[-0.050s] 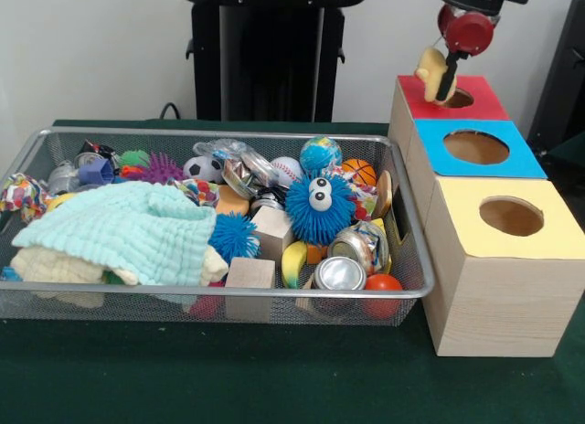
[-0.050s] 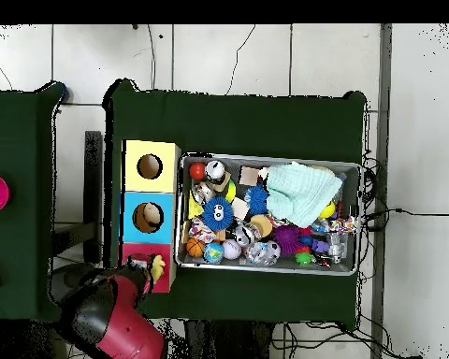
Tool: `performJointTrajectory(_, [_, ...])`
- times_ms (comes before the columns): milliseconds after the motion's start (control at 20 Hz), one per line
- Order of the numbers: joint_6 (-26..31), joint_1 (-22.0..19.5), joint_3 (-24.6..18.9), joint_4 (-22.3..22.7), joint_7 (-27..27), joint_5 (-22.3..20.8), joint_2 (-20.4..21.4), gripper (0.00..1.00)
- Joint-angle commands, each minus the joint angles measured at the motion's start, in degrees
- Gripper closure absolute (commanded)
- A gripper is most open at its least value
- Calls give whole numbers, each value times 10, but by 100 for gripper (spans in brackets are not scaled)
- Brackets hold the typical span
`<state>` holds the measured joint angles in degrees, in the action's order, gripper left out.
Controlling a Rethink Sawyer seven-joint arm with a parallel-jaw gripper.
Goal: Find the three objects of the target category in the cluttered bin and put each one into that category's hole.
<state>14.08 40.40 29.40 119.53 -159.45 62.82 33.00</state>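
My gripper (image 1: 443, 84) hangs at the upper right, shut on a pale yellow soft toy (image 1: 428, 70). It holds the toy just above the red-topped wooden box (image 1: 483, 102), at the left rim of that box's round hole (image 1: 458, 99). From overhead, the toy (image 2: 159, 272) shows at the red box's (image 2: 140, 254) edge, with the gripper (image 2: 152, 269) beside it. The wire mesh bin (image 1: 219, 301) holds mixed clutter: a blue spiky ball with eyes (image 1: 318, 207), several sports balls, cans, wooden blocks and a banana (image 1: 293, 262).
A blue-topped box (image 1: 512, 159) and a yellow-topped box (image 1: 548, 214), each with a round hole, stand in a row with the red one, right of the bin. A mint green cloth (image 1: 128, 227) covers the bin's left part. Green felt (image 1: 274, 378) covers the table.
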Motion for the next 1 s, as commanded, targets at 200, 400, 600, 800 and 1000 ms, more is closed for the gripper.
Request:
performJointTrajectory(200, [109,11,42,-135,-232,-37,-53,100])
performJointTrajectory(400, [97,13,30,-134,-234,-29,-55,100])
performJointTrajectory(600, [45,6,-9,-104,-205,-10,-45,100])
performJointTrajectory(800, [-20,-21,-66,-73,-166,10,-28,100])
performJointTrajectory(1000, [-70,-48,-113,-50,-150,11,-13,100])
